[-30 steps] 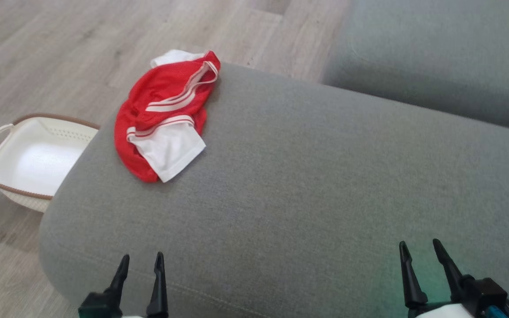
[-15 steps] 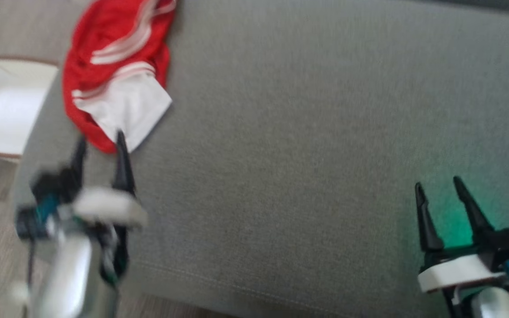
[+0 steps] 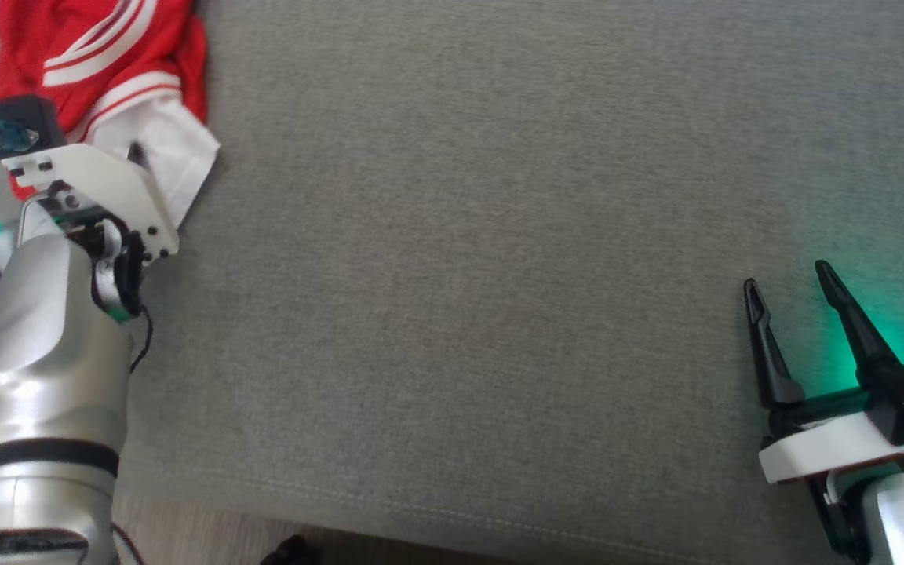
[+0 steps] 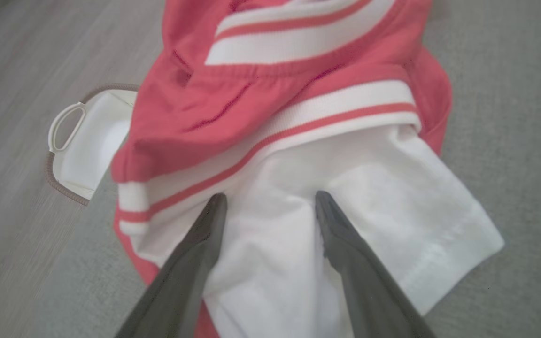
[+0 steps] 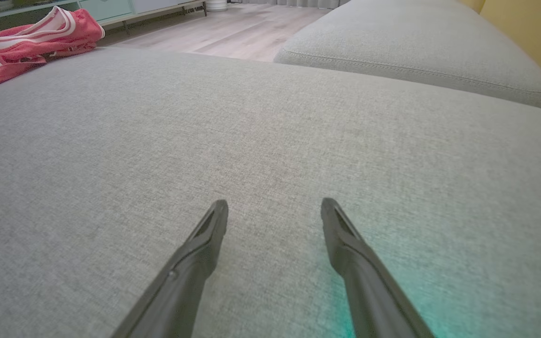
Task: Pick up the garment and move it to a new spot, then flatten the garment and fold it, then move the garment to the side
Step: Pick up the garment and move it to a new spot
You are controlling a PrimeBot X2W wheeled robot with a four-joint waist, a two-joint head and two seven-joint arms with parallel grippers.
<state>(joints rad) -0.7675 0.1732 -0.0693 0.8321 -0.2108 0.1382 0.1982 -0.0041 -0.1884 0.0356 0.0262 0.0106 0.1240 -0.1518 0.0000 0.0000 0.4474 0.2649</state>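
Left pincer (image 4: 270, 197) has reached forward to the garment (image 3: 99, 55) since a second ago (head camera also dipped, so the shifted framing isn't the garment moving). Right pincer (image 3: 785, 276) has barely shifted. Left pincer is released, fingers spread wide over the white sleeve part of the garment; can't tell if the tips touch the cloth. Nothing grasped. Garment is red with white striped trim, crumpled, lying at the far left end of the grey sofa cushion (image 3: 460, 275), near its edge. White basket (image 4: 82, 150) sits on the wood floor (image 4: 7, 94) just past that edge. Right pincer is also released and empty, low over bare cushion at the right, well apart from the garment, with a green glow on the fabric beside it. Second cushion (image 5: 416, 51) lies beyond.
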